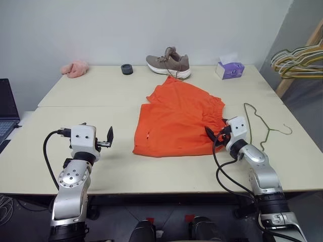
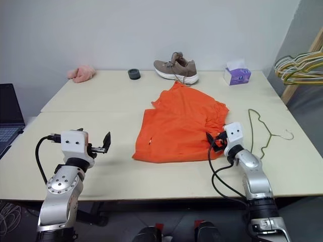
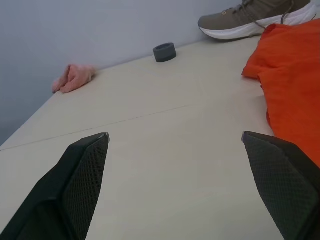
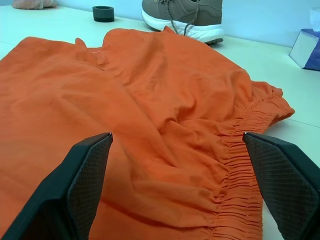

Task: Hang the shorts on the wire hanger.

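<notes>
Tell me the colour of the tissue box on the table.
The tissue box is purple, with white tissue sticking out the top; the left eye view shows it best.

Both arms are reaching forward, low and level. The left gripper (image 1: 104, 138) is pointing straight ahead with its fingers (image 3: 82, 172) spread wide. The right gripper (image 1: 215, 134) is angling toward the left, its fingers (image 4: 85, 175) likewise standing wide apart, holding nothing.

No readable text, labels, brands, numbers or signs. Purple tissue box (image 1: 230, 69) bears pattern, too small to make out any print. Shoe (image 1: 169, 64) carries no legible logo. Laptop (image 1: 7, 112) at table edge too dark and cropped for any marking.
</notes>
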Robot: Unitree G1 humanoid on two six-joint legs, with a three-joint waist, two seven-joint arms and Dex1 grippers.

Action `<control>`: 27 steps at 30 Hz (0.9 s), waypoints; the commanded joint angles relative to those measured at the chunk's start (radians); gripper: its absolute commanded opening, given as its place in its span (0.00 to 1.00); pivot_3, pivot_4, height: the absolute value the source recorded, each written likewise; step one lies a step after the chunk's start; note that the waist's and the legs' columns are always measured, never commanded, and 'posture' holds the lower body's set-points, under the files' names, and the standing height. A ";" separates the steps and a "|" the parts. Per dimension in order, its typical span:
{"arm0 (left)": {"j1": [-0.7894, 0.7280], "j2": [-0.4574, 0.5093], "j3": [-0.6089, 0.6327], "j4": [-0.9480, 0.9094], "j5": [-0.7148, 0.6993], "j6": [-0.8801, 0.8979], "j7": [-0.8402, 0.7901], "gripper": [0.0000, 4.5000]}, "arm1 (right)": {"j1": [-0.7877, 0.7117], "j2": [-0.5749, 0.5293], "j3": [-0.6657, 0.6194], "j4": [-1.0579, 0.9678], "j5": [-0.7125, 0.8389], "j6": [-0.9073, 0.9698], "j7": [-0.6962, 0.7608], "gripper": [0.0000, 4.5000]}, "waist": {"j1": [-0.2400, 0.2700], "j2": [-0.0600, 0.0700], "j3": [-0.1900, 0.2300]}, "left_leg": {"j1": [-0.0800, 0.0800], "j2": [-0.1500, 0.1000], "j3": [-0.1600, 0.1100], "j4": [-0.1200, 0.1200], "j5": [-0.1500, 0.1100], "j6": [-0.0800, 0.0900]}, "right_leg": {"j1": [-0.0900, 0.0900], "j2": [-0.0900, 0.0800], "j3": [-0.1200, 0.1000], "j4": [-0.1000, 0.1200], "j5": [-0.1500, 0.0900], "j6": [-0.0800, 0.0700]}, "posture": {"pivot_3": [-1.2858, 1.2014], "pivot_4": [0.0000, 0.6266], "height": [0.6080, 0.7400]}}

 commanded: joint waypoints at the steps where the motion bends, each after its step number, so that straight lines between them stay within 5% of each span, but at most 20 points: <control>1: -0.012 0.013 0.017 -0.014 0.007 -0.028 0.005 1.00 | -0.005 -0.009 -0.007 -0.044 0.003 -0.012 0.009 0.99 | -0.001 0.000 0.000 | 0.000 0.000 0.000 0.000 0.000 0.000 | 0.000 0.000 0.000 0.000 0.000 0.000 | 0.51 0.12 1.00; 15: 0.023 0.006 0.035 -0.020 -0.044 -0.007 -0.016 1.00 | -0.001 -0.012 -0.003 -0.056 0.009 -0.011 0.036 0.99 | -0.001 -0.001 0.000 | 0.000 0.000 0.001 0.000 0.000 0.000 | 0.000 0.000 0.002 0.000 0.000 0.000 | 0.51 0.12 1.00; 20: 0.062 0.020 0.018 -0.052 -0.124 -0.065 -0.143 1.00 | 0.001 -0.022 -0.002 -0.078 0.017 -0.008 0.066 0.99 | -0.002 -0.001 0.001 | 0.000 0.000 0.002 0.000 0.000 0.000 | -0.001 0.000 0.003 0.000 0.000 0.000 | 0.50 0.12 1.00; 27: 0.041 0.122 -0.111 -0.016 -0.107 -0.058 -0.342 1.00 | 0.058 -0.111 0.071 -0.245 0.115 0.070 0.299 0.99 | -0.003 -0.002 0.001 | 0.000 0.000 0.003 0.000 0.000 0.000 | -0.001 0.000 0.003 0.000 -0.002 -0.003 | 0.49 0.11 1.00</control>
